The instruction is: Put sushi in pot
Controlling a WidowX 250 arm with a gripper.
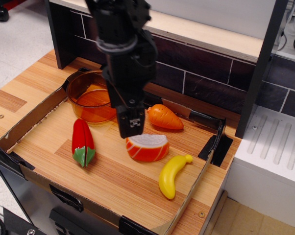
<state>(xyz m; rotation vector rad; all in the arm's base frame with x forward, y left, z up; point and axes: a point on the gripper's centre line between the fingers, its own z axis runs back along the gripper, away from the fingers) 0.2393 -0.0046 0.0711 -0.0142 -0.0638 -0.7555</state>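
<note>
A black robot arm reaches down from the top centre of the frame over a wooden worktop (pixel 113 186) edged with low cardboard walls, its end effector (pixel 132 128) hanging just above the upper left edge of the sushi (pixel 147 147). From this angle the end effector shows only as a single dark block with a small white-marked face, and whether it stands wide or narrow cannot be told; it holds nothing that can be seen. The sushi sits at the centre of the frame, white rice face up and orange-red striped side toward the camera, resting on the worktop and apart from the other toys. The pot (pixel 91 95), amber and translucent with a dark rim, stands at the upper left, partly hidden behind the arm; its contents cannot be made out. A red pepper (pixel 82 142) with a green stem lies below the pot at the left. An orange carrot (pixel 164 117) lies just above and right of the sushi, near the back wall of dark tiles (pixel 196 73). A yellow banana (pixel 171 175) lies at the lower right of the sushi, close to the cardboard edge.
</note>
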